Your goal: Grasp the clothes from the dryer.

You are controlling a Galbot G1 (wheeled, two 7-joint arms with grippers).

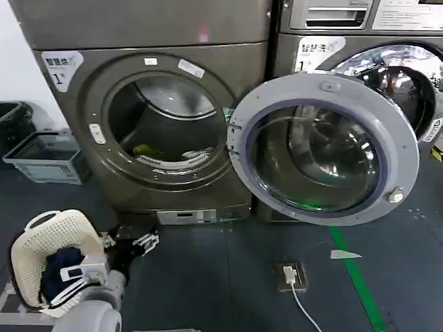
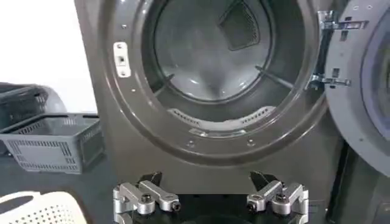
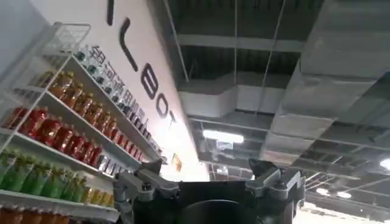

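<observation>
The dryer (image 1: 149, 117) with the "1" sticker stands at the left, and its grey-rimmed glass door (image 1: 322, 149) is swung wide open to the right. Low in the drum lie the lime-coloured clothes (image 1: 144, 149), next to a pale piece of cloth. My left gripper (image 1: 128, 236) hovers low in front of the dryer's base, below the porthole (image 2: 213, 73). In the left wrist view the left gripper (image 2: 206, 182) is open and holds nothing. My right gripper (image 3: 207, 167) is open and empty, pointing up at the ceiling.
A white laundry basket (image 1: 48, 235) holding dark blue cloth sits on the floor beside my left arm. A grey crate (image 1: 48, 158) stands left of the dryer. A second machine (image 1: 387, 41) is behind the open door. A floor socket with cable (image 1: 289, 274) and green tape (image 1: 356, 283) lie right.
</observation>
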